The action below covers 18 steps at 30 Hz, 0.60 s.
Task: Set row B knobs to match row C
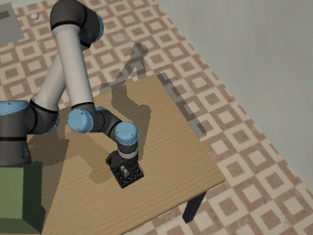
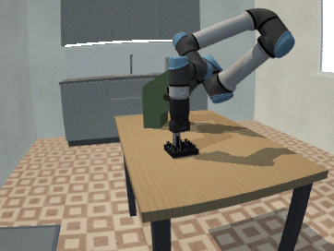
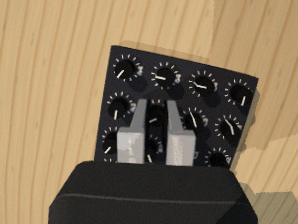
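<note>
We see the knob box (image 1: 130, 174) standing on the wooden tabletop (image 1: 173, 142), in the lower middle of the top view, nearer the tabletop's lower edge than its upper corner. In the exterior view the knob box (image 2: 181, 149) sits a little right of centre, flat on the wood, with the arm (image 2: 179, 99) dropping straight down onto it from above. The arm's long pale links fold back toward the upper right of that frame. A green pedestal (image 1: 22, 194) carries the arm's foot at the lower left of the top view, just beside the tabletop's edge.

In the wrist view the knob box (image 3: 180, 76) fills the middle of the frame, turned slightly so that its upper edge slopes down toward the right. Four knobs show along that upper edge, each with a white line and a ring of pale marks. The printed names are too small for us to read.

The jaws reach down over the second row from the top, and they are pinching one knob (image 3: 156, 121), the second from the left in that row. The two grey fingers stand narrow, one on either side of it, touching its flanks. The dark gripper body hides the lowest part of the box, so we cannot tell how the knobs there point.
</note>
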Motion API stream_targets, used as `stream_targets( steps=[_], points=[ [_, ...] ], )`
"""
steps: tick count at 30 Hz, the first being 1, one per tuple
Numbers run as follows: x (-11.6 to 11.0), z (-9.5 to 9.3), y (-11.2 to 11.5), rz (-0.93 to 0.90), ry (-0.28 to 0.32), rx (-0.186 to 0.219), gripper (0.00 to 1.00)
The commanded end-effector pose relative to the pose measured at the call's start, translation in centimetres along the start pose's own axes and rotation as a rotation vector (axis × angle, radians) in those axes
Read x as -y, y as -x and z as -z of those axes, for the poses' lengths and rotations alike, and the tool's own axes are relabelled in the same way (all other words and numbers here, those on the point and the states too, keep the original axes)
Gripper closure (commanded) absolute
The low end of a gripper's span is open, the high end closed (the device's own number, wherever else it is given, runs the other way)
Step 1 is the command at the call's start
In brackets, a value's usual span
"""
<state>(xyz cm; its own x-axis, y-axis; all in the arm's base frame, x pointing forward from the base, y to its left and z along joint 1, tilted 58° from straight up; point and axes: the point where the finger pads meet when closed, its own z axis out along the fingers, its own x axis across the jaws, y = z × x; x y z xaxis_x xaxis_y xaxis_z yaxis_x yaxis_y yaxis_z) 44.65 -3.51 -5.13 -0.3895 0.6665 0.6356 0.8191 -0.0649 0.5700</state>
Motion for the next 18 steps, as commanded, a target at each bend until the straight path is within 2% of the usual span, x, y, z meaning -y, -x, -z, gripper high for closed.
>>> stream_targets(
  steps=[1,18],
  points=[
    [-0.02,0.04,0.04,-0.069,0.000,0.004,0.70],
    [-0.02,0.04,0.04,-0.181,0.000,0.004,0.70]
  ],
)
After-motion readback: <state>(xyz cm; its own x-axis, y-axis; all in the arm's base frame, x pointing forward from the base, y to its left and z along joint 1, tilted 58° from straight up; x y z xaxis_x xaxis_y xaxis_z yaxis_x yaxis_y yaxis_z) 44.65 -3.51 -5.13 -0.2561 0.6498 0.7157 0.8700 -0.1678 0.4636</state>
